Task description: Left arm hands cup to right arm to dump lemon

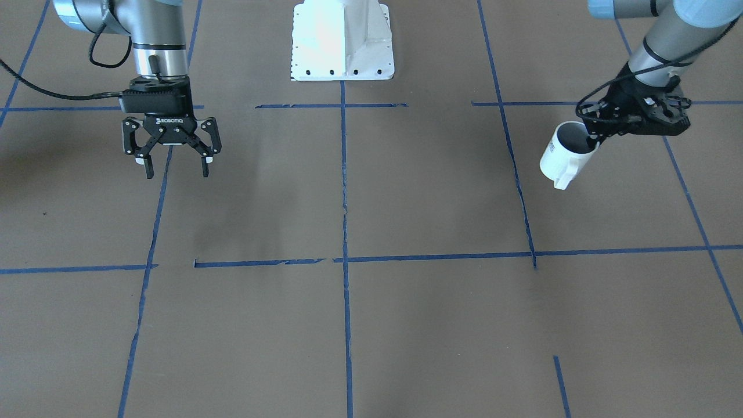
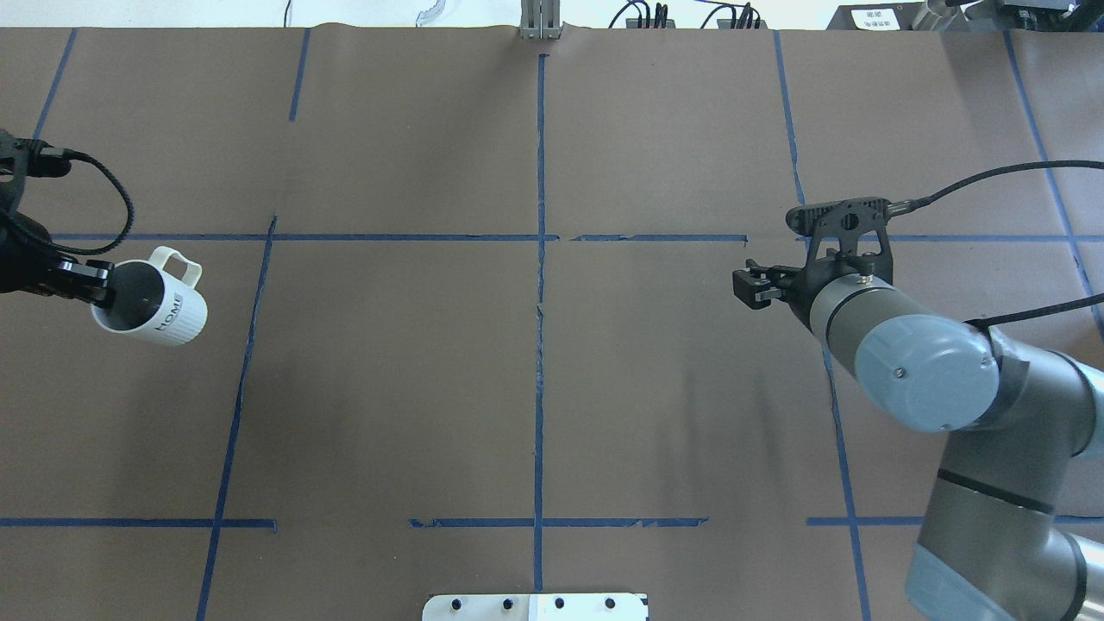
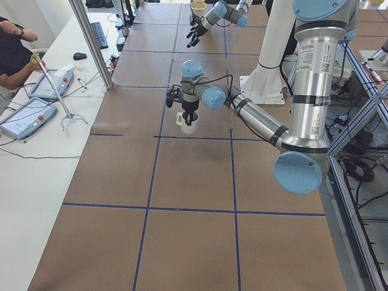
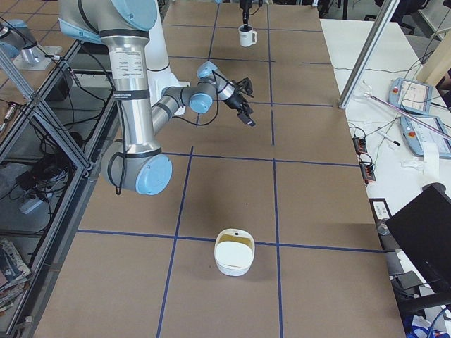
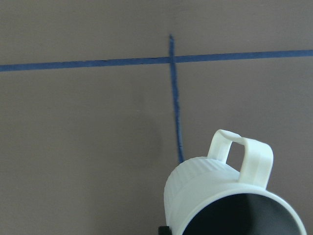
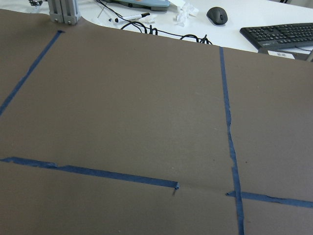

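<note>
- White and ribbed, the cup is at the far left of the table. It is tilted, with its mouth turned toward the left gripper and its handle pointing away from the robot. It looks lifted clear of the surface, though the gap is hard to judge.
- The left gripper pinches the cup by its rim, one finger inside the mouth and the other against the outer wall.
- The lemon does not show. What the left wrist view catches of the cup's inside is plain dark grey, so I cannot tell whether it lies deeper in.
- Between the arms there is brown paper crossed by blue tape. The two grippers are well apart.
- The right gripper hangs above the table on the robot's right, tilted well forward, with its fingers spread and nothing between them.
- A white bowl stands at the robot's far right end of the table, well apart from both arms. It may be where the lemon goes.
- The step in hand, as I judge it, is the carry: the cup is grasped and the hand-over has not started.
- Next, the left arm should set the cup down on the table at the robot's left with its mouth up, so that nothing spills early, and let go. The right arm need not come to meet it or close on the cup before the left one lets go.
</note>
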Motion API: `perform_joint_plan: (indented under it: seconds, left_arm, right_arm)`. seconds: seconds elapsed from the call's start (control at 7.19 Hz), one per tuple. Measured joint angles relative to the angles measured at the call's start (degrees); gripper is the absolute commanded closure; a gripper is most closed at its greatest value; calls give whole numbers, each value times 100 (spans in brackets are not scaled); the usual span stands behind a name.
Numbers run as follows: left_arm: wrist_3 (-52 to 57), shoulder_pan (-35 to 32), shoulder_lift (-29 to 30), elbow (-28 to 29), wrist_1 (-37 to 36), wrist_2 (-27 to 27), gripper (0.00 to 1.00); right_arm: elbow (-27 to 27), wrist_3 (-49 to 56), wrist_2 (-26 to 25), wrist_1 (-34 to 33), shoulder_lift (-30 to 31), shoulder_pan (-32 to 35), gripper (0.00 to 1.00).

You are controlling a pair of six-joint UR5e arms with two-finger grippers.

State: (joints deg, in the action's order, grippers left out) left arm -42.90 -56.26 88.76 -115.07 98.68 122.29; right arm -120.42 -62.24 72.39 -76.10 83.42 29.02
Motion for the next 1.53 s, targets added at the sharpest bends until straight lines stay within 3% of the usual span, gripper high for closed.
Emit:
perform_joint_plan:
  seconds: [0.14, 0.28, 0.42, 0.97, 1.53]
  left_arm:
    - [76, -179, -99, 452, 302, 61, 99]
    - [105, -326, -139, 824, 429, 271, 83]
    - [120, -445, -159, 1129, 479, 615, 1]
    - [778, -1046, -306, 1411, 542, 1076, 0]
    - [2635, -2368, -252, 1220, 123, 1123, 0]
  right_arm:
    - [-200, 95, 556, -1, 212, 329, 0]
    - [-367, 243, 1098, -1, 415, 663, 0]
    - [-475, 383, 1567, -1, 574, 962, 0]
    - [-714, 862, 3225, -7, 1307, 2232, 0]
    - [-684, 3007, 5287, -4, 2827, 3980, 0]
